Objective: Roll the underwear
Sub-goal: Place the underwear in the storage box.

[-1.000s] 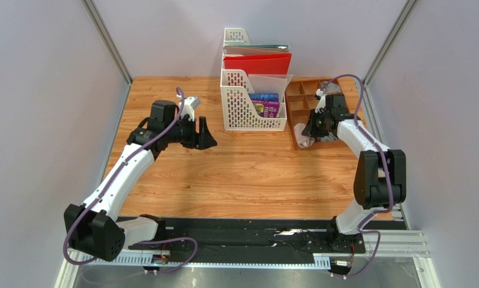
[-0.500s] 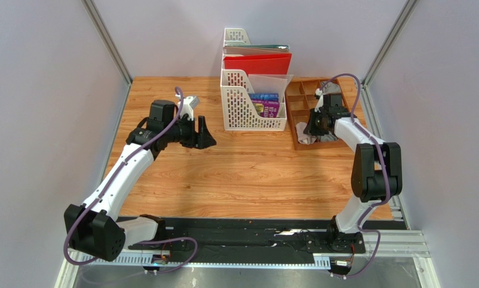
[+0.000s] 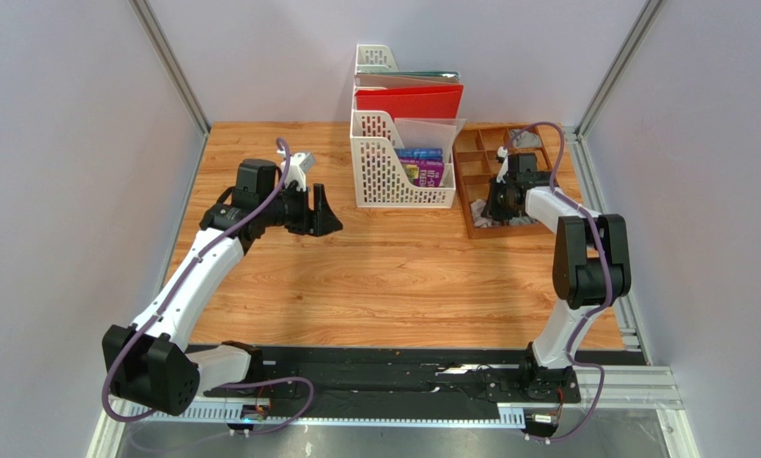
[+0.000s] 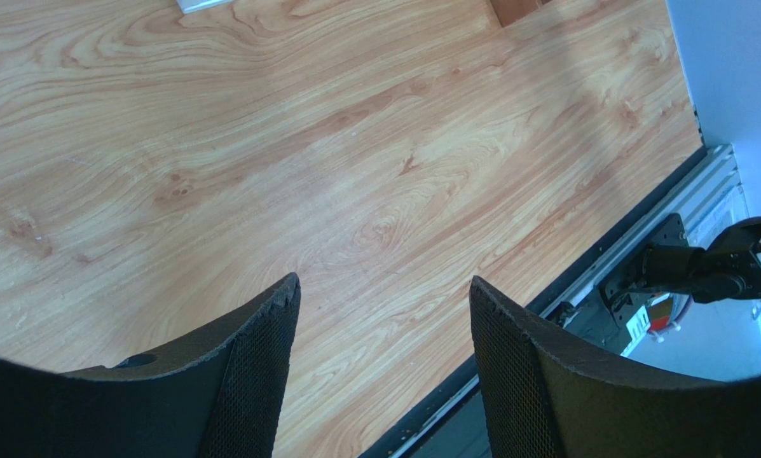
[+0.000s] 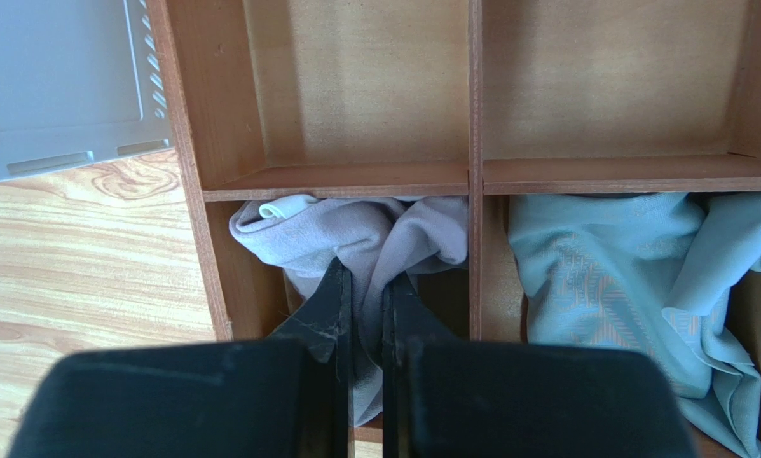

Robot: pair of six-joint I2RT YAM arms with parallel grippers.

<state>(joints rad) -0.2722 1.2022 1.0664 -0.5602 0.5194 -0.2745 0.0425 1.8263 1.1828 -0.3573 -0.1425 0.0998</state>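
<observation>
The right gripper point(image 5: 360, 286) has its two dark fingers pressed together at the lower centre of the right wrist view, clamped on a fold of the grey underwear point(image 5: 355, 234). That garment lies bunched in the lower left cell of the wooden tray point(image 5: 188, 143), its cloth rising above the fingertips and spreading to the left and right of them, with a small rolled edge near the cell's upper left corner. A thin wooden divider runs up the middle of the frame. Just on the other side of it, in the lower right cell, a pale bluish cloth point(image 5: 623, 277) sits crumpled, apart from the gripper. Two more cells show their wooden floors across the upper half of that view. A corner of the white file basket point(image 5: 59, 86) fills the upper left, just beside the tray. In the top view the tray is in the upper right of the table point(image 3: 394, 277), the basket at upper centre with a red folder point(image 3: 408, 100) standing in it. The left gripper point(image 4: 384, 283) is well apart from all this, at the left of the top view, its jaws spread wide with nothing between them, above bare wood grain.
</observation>
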